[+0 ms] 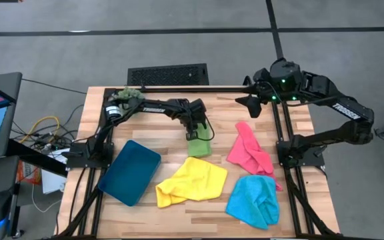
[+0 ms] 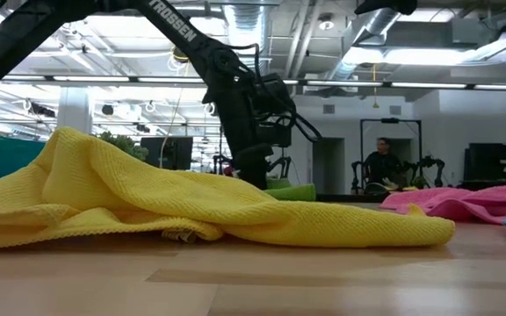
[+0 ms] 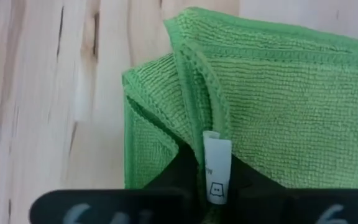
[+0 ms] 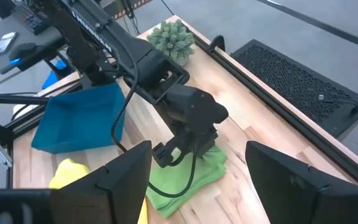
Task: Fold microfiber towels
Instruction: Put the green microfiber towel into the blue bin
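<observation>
A green towel (image 1: 200, 147), folded into a small pad, lies on the table's middle. My left gripper (image 1: 195, 133) stands over its far edge and is shut on it. The yellow towel (image 1: 191, 181) lies crumpled near the front, the pink towel (image 1: 249, 150) to the right, and the light blue towel (image 1: 254, 200) at the front right. My right gripper (image 1: 251, 101) hangs open, raised over the table's far right corner, holding nothing. My left gripper pinches the green towel between its two fingers at the hemmed edges beside the white care label (image 3: 217, 163). Several layers meet there. The fingers come from above, slanting down. The towel lies flat on the table, still folded.
A dark teal tray (image 1: 130, 171) lies at the front left. A spiky green plant ball (image 1: 129, 95) sits at the far left corner. Bare wood shows between the green towel and the tray. A person sits far back in the room (image 2: 381, 162).
</observation>
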Tool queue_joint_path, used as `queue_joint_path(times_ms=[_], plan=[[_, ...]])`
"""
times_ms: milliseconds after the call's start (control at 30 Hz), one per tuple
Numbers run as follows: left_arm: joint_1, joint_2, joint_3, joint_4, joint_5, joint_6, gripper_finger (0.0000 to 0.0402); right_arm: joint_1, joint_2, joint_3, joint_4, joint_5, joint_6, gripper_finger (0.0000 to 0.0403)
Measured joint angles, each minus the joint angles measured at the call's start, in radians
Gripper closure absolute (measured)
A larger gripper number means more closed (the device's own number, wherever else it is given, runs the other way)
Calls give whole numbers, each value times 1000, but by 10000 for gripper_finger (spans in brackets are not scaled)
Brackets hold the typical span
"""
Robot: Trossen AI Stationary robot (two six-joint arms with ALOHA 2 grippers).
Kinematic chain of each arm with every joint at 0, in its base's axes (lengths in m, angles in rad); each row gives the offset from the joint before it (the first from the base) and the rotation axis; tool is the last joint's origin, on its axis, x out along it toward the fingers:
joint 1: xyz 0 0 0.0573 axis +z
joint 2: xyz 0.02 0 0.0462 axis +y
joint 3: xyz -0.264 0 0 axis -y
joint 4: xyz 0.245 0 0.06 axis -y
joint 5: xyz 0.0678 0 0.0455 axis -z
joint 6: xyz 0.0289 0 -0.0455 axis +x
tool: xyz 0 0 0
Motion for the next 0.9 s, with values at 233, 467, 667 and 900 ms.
queue_joint_path(times_ms=[233, 467, 667, 900], plan=[[-3, 5, 123, -212, -10, -61, 399, 0, 0, 0, 1, 0, -6, 117], [-25, -53, 226, -372, -10, -73, 400, 1, 0, 0, -3, -1, -22, 117], [-61, -157, 231, -423, -55, -96, 401, 17, -1, 0, -6, -1, -33, 117], [-140, -286, 231, -511, -64, -95, 401, 29, -1, 0, -6, -1, -46, 117]])
